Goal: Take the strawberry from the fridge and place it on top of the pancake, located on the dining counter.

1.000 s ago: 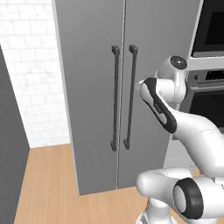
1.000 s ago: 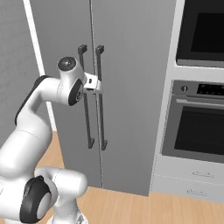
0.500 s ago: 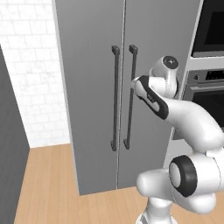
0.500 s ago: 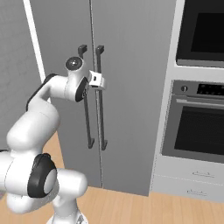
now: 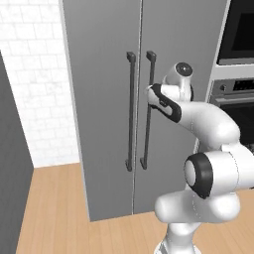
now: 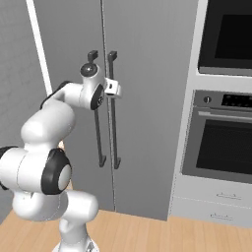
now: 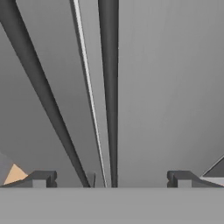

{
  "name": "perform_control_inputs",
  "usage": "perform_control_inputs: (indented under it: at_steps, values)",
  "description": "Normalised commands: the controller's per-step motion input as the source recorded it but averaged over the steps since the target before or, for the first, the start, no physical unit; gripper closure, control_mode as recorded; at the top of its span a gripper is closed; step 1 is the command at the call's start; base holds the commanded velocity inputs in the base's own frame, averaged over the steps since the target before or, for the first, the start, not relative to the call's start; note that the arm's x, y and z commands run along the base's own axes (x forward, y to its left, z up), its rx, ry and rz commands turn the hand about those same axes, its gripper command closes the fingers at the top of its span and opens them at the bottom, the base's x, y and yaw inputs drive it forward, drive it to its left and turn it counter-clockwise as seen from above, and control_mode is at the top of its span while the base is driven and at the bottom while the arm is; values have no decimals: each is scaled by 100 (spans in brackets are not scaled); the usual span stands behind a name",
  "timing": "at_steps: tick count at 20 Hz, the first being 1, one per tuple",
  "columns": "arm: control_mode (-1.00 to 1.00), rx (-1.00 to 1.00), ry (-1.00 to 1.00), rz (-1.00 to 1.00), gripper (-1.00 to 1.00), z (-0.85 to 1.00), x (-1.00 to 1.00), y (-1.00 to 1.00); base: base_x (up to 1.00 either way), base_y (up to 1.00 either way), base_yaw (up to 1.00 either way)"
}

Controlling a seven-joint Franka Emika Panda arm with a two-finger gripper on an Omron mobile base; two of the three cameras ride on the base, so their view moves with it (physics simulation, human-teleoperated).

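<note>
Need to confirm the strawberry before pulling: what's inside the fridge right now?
Cannot tell. Both doors of the fridge are shut, so shelves and contents are covered. Seen: two dark bar handles and the open tool lined up on the right-hand one.

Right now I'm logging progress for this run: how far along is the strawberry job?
Early. Done: the arm has reached the fridge. In hand: the open gripper is lined up with but still short of the right door's handle, with nothing gripped. Left: close on the handle, open the shut doors, fetch the strawberry, carry it to the pancake.
</note>
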Motion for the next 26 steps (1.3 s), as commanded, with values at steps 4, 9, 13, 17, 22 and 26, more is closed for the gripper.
perform_control_inputs:
  at_steps: [4, 9, 13, 17, 22, 26]
  values:
    - [-100, 0, 0, -3, -100, -17, 56, 1, 0, 0, 0]
    - [-100, 0, 0, -1, -100, -16, 56, 1, 0, 0, 0]
    - [-100, 0, 0, -1, -100, -24, 58, 0, 0, 0, 0]
    - [-100, 0, 0, -1, -100, -25, 59, 0, 0, 0, 0]
    - [-100, 0, 0, -1, -100, -18, 58, 1, 0, 0, 0]
    - [-100, 0, 0, -1, -100, -19, 56, 2, 0, 0, 0]
